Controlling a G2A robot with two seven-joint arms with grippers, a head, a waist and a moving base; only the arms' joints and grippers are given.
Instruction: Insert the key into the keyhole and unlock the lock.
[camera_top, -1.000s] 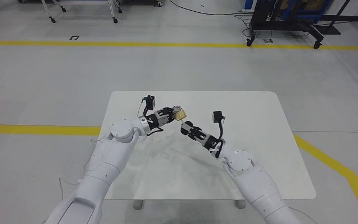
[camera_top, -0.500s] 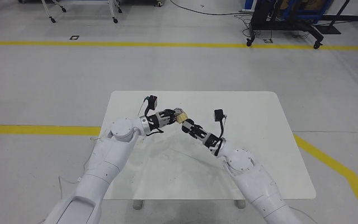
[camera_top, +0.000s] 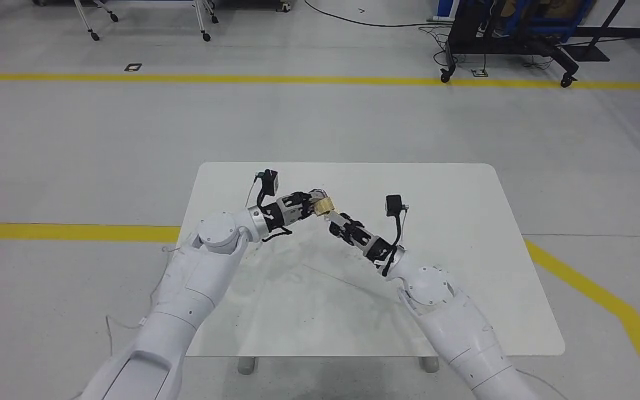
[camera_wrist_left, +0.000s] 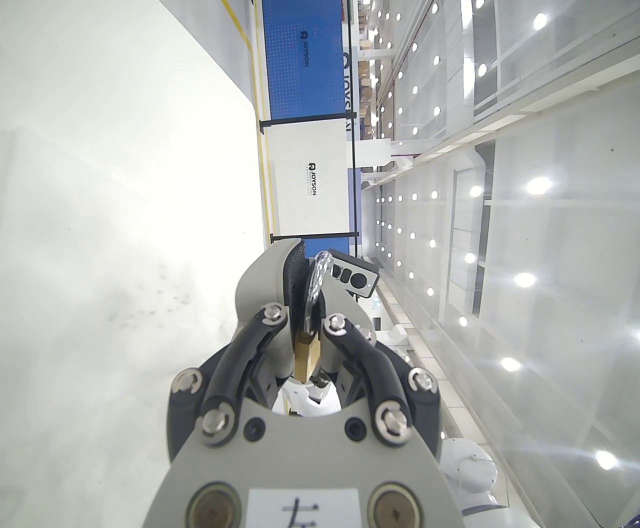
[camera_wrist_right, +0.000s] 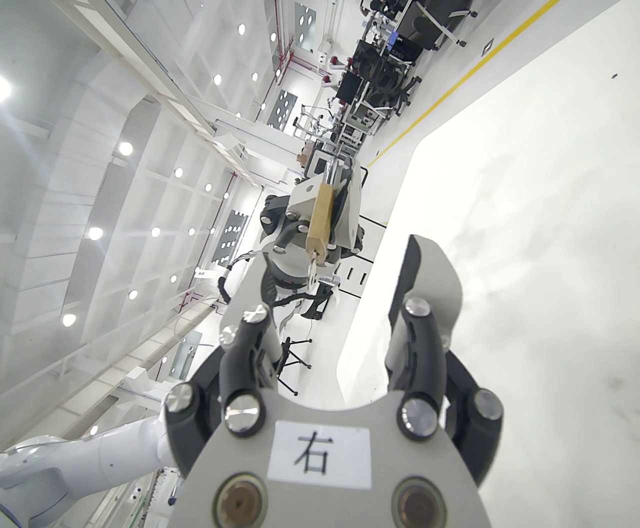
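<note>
Grey shop floor with yellow lines (camera_top: 100, 232) running across it, and a white table (camera_top: 450, 300) in the middle where both arms meet. So the lock (camera_top: 322, 206) is a small brass padlock, and it isn't lying on the table at all: it's up in the air over the far half, a bit left of centre, pinched in the left gripper (camera_top: 312, 205). From the left wrist cam you can see the left gripper (camera_wrist_left: 312, 280) clamped tight, with the silver shackle squeezed between the fingers (camera_wrist_left: 287, 265) and the brass body (camera_wrist_left: 306, 355) sitting back toward the palm. The right gripper (camera_top: 338, 222) sits just right of the lock and a touch nearer, pointing at it. On its own cam the right gripper (camera_wrist_right: 340, 260) is spread wide with nothing between its fingers (camera_wrist_right: 425, 280), and the lock (camera_wrist_right: 320, 217) is straight ahead of it. A little silver piece sticks out of the end of the brass body facing the right arm, looks like the key (camera_wrist_right: 313, 267) sitting in the keyhole. The right fingers aren't touching it as far as I can tell.
</note>
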